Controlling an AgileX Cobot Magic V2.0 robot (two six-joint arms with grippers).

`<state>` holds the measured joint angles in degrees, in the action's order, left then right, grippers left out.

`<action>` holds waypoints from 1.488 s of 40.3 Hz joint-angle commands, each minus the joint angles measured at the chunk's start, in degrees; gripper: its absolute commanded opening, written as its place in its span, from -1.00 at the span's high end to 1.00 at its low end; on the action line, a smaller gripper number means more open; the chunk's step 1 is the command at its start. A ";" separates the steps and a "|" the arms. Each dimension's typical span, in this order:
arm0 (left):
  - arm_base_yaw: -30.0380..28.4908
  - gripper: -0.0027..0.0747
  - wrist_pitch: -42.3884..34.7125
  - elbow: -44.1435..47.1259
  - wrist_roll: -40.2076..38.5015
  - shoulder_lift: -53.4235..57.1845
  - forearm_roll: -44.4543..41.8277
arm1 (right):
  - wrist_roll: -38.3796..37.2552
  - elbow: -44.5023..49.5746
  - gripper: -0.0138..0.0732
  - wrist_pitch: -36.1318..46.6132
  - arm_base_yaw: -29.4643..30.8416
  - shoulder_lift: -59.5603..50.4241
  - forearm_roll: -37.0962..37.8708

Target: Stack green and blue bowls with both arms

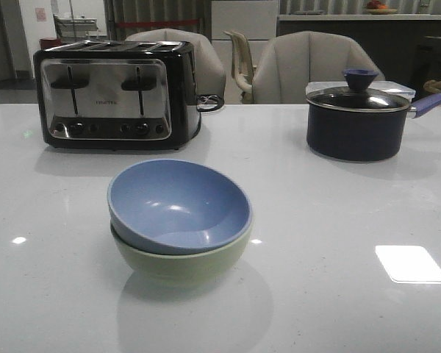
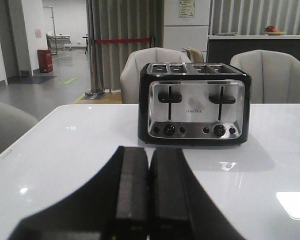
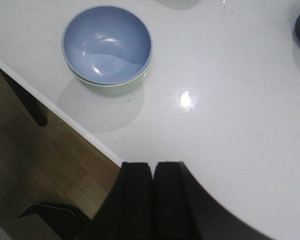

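The dusty blue bowl [image 1: 178,205] sits nested inside the pale green bowl [image 1: 184,265] near the front middle of the white table. The right wrist view shows the same stack, blue bowl [image 3: 107,44] above a thin rim of green bowl [image 3: 121,85], close to the table's edge. My left gripper [image 2: 149,152] is shut and empty, held well above the table and facing the toaster. My right gripper [image 3: 153,167] is shut and empty, raised above the table edge well away from the bowls. Neither arm appears in the front view.
A black and chrome toaster [image 1: 117,94] stands at the back left. A dark lidded saucepan [image 1: 356,116] with a purple handle stands at the back right. Chairs [image 1: 309,66] line the far side. The table edge [image 3: 65,119] drops to wooden floor [image 3: 35,165].
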<state>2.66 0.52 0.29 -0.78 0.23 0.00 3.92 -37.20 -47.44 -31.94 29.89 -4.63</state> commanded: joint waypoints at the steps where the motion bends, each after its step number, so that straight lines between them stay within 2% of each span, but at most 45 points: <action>1: 0.44 0.67 -5.09 1.13 -0.71 1.32 0.00 | 0.39 -1.37 0.60 3.91 0.03 0.12 0.18; 18: 0.44 0.67 -5.09 1.13 -0.71 1.32 0.00 | 0.39 -1.37 0.60 3.91 0.03 0.12 0.26; 22: 0.44 0.67 -5.09 1.13 -0.71 1.32 0.00 | 0.39 -0.56 0.60 6.37 0.79 -1.30 1.48; 28: 0.44 0.67 -5.09 1.13 -0.71 1.32 0.00 | 0.39 5.27 0.60 15.40 6.94 -6.64 1.75; 36: 0.44 0.67 -5.09 1.13 -0.71 1.32 0.00 | 0.39 18.12 0.60 28.70 17.48 -17.03 1.70; 48: 0.44 0.67 -5.09 1.13 -0.71 1.32 0.00 | 0.39 30.48 0.60 35.64 30.24 -28.80 1.70; 59: 0.44 0.67 -5.09 1.13 -0.71 1.21 0.00 | 0.39 39.00 0.60 49.12 32.54 -31.68 1.63; 60: 0.44 0.67 -5.09 1.13 -0.71 1.21 0.00 | 0.39 38.72 0.60 47.80 32.61 -31.68 1.63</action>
<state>2.66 0.52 0.29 -0.78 0.23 0.00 3.92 1.28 -7.89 0.14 -0.53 -3.35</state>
